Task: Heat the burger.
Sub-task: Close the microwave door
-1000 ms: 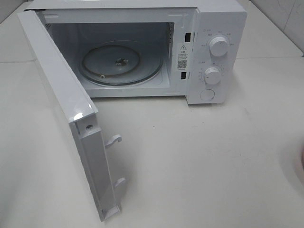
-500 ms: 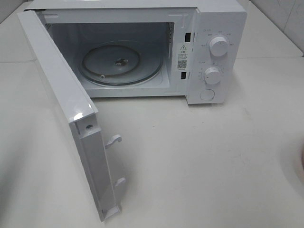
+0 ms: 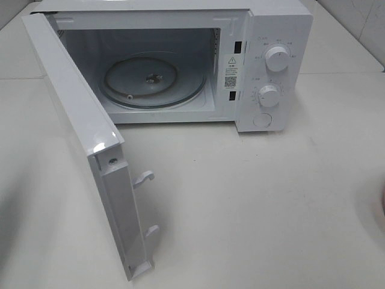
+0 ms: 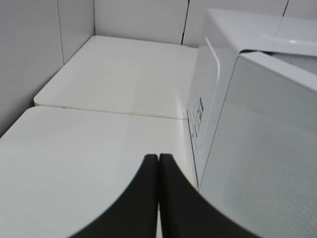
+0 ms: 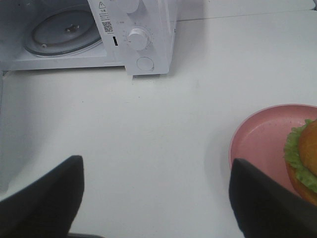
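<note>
Jaws first: the left gripper (image 4: 158, 198) has its two dark fingers pressed together with nothing between them, hanging over the bare white surface (image 3: 258, 205) just beside the microwave's outer side wall. The right gripper (image 5: 156, 198) has its jaws spread wide, one dark finger (image 5: 47, 196) at each lower corner of the right wrist view, and nothing held.

Largest on the surface is the white microwave (image 3: 274, 36), standing at the far side. Its door (image 3: 78, 126) is swung fully open toward the near left, with two white latch hooks showing on its free edge. Inside the cavity lies the round glass turntable (image 3: 150, 78), with nothing on it. Two round knobs (image 3: 277, 58) and a round button sit on the right-hand control panel.

A round pink plate (image 5: 262, 141) rests on the surface well to the right of the microwave and apart from it. The burger (image 5: 304, 158) sits on that plate, golden bun over frilly green lettuce, cut off by the frame edge. It lies just beyond the right-hand finger of the spread right jaws, not between them.
</note>
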You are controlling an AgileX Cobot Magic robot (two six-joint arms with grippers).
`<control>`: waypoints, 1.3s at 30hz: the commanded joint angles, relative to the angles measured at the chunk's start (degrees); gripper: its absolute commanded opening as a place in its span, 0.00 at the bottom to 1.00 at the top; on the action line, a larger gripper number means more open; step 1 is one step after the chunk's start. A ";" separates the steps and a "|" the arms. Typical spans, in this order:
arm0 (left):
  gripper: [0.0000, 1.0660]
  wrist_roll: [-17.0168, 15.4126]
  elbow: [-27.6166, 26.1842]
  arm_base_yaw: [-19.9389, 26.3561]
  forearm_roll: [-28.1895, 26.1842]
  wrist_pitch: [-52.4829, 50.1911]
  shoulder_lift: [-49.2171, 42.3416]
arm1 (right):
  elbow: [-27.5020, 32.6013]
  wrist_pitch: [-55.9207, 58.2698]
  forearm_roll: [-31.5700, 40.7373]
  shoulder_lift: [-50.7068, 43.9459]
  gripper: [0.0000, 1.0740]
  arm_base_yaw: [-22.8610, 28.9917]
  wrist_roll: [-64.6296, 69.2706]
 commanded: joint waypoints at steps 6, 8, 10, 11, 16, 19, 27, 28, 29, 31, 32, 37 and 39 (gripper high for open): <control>0.00 -3.15 0.11 0.17 9.05 -3.90 6.93 | 0.17 -0.40 0.34 -1.60 0.71 -0.40 -0.46; 0.00 -5.44 0.11 0.17 13.87 -6.19 9.91 | 0.17 -0.40 0.34 -1.60 0.71 -0.40 -0.46; 0.00 -6.65 0.11 0.17 17.25 -8.88 11.75 | 0.17 -0.40 0.34 -1.60 0.71 -0.40 -0.46; 0.00 -7.28 0.11 0.17 19.08 -10.60 12.38 | 0.17 -0.40 0.34 -1.60 0.71 -0.40 -0.46; 0.00 -11.29 0.11 0.17 25.67 -17.30 16.56 | 0.17 -0.40 0.34 -1.60 0.71 -0.40 -0.46; 0.00 -13.29 0.11 0.17 28.88 -21.83 19.37 | 0.17 -0.40 0.34 -1.60 0.71 -0.40 -0.46; 0.00 -14.50 -1.09 -2.58 31.68 -27.22 25.21 | 0.17 -0.40 0.34 -1.60 0.71 -0.40 -0.46; 0.00 -14.27 -1.66 -3.84 31.68 -27.22 26.07 | 0.17 -0.40 0.34 -1.60 0.71 -0.40 -0.46; 0.00 -14.27 -1.66 -3.84 31.68 -27.22 26.07 | 0.17 -0.40 0.34 -1.60 0.71 -0.40 -0.46; 0.00 -12.78 -3.38 -6.82 31.40 -27.33 28.19 | 0.17 -0.40 0.34 -1.60 0.71 -0.40 -0.46; 0.00 -12.78 -3.38 -6.82 31.40 -27.33 28.19 | 0.17 -0.40 0.34 -1.60 0.71 -0.40 -0.46; 0.00 -11.69 -5.27 -8.54 30.31 -27.90 31.80 | 0.17 -0.40 0.34 -1.60 0.71 -0.40 -0.46; 0.00 -12.15 -6.42 -8.54 30.60 -29.56 33.98 | 0.17 -0.40 0.34 -1.60 0.71 -0.40 -0.46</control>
